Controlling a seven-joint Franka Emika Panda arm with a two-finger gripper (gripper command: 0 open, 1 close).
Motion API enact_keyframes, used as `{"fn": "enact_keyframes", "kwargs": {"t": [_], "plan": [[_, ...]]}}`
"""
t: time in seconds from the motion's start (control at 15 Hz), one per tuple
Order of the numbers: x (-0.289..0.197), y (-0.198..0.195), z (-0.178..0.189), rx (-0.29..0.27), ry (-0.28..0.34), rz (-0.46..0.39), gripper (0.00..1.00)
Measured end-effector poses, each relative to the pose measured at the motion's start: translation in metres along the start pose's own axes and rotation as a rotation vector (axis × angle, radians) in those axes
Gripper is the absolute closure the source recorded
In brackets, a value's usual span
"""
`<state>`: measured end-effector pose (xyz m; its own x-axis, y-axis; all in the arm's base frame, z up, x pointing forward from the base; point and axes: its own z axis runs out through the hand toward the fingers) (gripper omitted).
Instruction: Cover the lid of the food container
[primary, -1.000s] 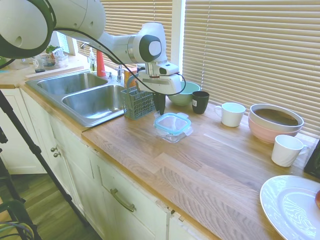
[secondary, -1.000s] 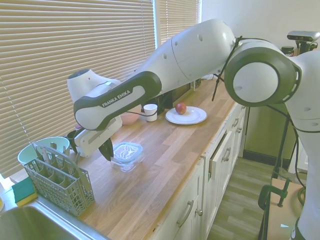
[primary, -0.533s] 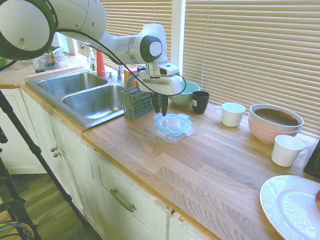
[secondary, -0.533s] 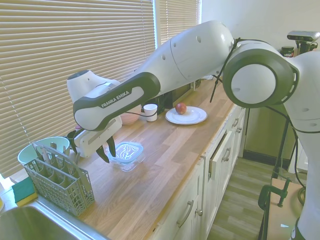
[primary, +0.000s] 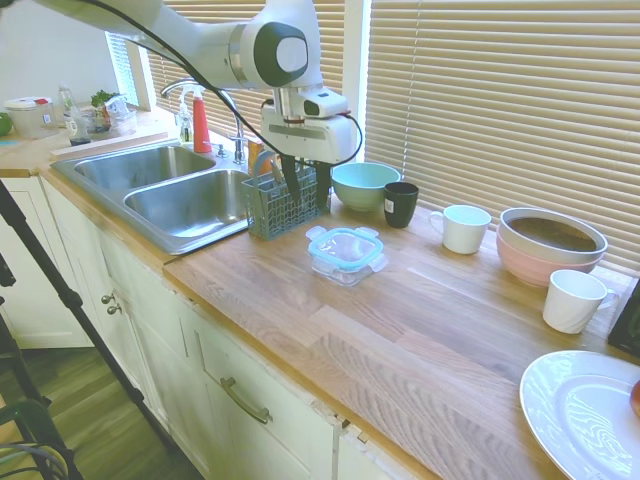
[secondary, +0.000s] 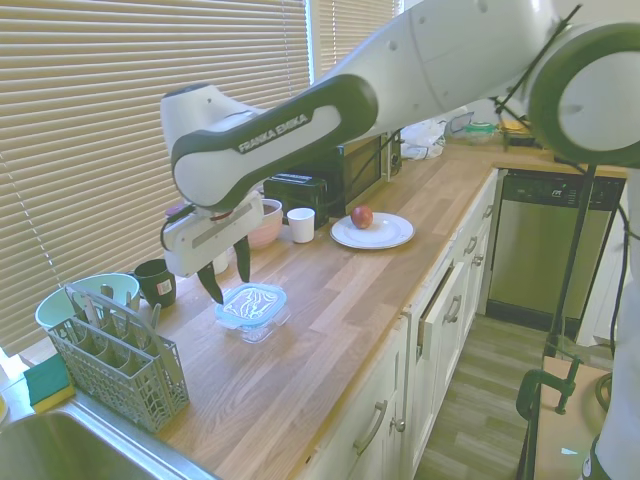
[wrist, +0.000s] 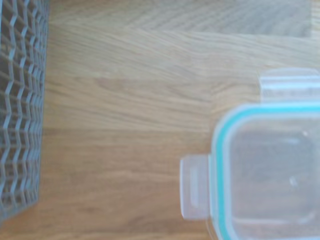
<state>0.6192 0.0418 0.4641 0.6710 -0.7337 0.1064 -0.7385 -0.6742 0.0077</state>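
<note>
the lid (primary: 346, 247) is lying on top of the food container (primary: 347, 268), which is sitting on the wooden counter (primary: 420, 330) between the grey cutlery basket (primary: 274, 205) and the row of cups. its teal rim is lining up with the glass edge in both exterior views, and the wrist view is showing two clear snap tabs sticking outward, not folded down.

the gripper (secondary: 227, 281) is hanging above and just to the basket side of the lid, fingers spread moderately apart and holding nothing, clear of any contact.

judging from this, the cover is placed but probably not latched, so the main risk is that it is only resting loosely. if the gripper is coming back down to press it, an off-centre push near one corner could be tipping the lid up on the opposite side or sliding the glass dish across the smooth wood. the open fingers could also be snagging one of the splayed tabs and dragging the lid askew.

the basket is standing close by, so a sideways sweep of the arm at this height could be clipping its wire wall. the mint bowl (primary: 364, 184) and the black cup (primary: 400, 203) are crowding the far side, leaving little room there.
</note>
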Motion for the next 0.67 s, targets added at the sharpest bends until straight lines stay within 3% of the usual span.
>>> {"fn": "enact_keyframes", "kwargs": {"t": [0.33, 0.67], "plan": [[-0.004, 0.1, 0.003, 0.007, -0.038, 0.017, 0.0], [-0.046, 0.166, 0.063, 0.012, -0.072, 0.032, 0.0]]}}
